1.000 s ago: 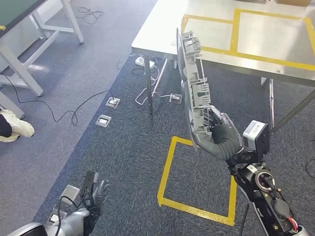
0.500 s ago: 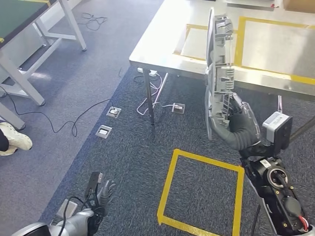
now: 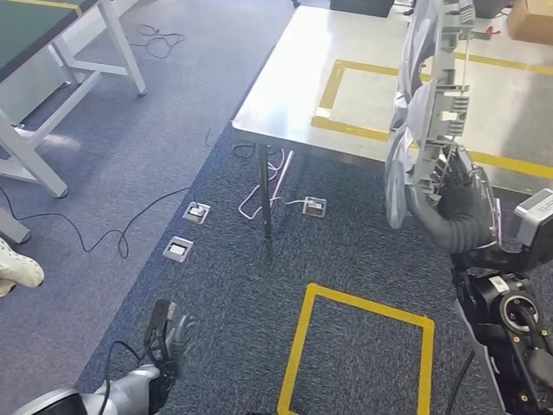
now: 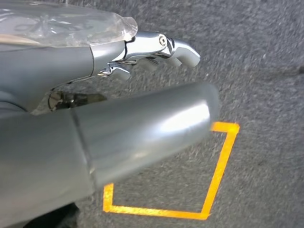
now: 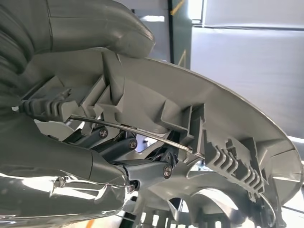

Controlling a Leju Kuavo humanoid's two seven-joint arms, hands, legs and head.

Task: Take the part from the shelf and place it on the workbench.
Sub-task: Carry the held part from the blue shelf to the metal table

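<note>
A long grey ribbed plastic part stands nearly upright in front of me. My right hand grips it at its lower end. Its upper half overlaps the steel workbench, which carries yellow tape rectangles. The right wrist view shows the part close up with my fingers wrapped into its ribs. My left hand hangs low at the lower left over the carpet, fingers apart and holding nothing. In the left wrist view the left hand hangs above the carpet.
A yellow tape square marks the carpet below me. Cables and floor sockets lie by the workbench leg. A white-legged table stands at the left, with a person's shoe near it. A cardboard box sits on the workbench.
The whole scene has shifted as the camera moved toward the workbench. My right hand has carried the part up and to the right. The left hand still hangs low.
</note>
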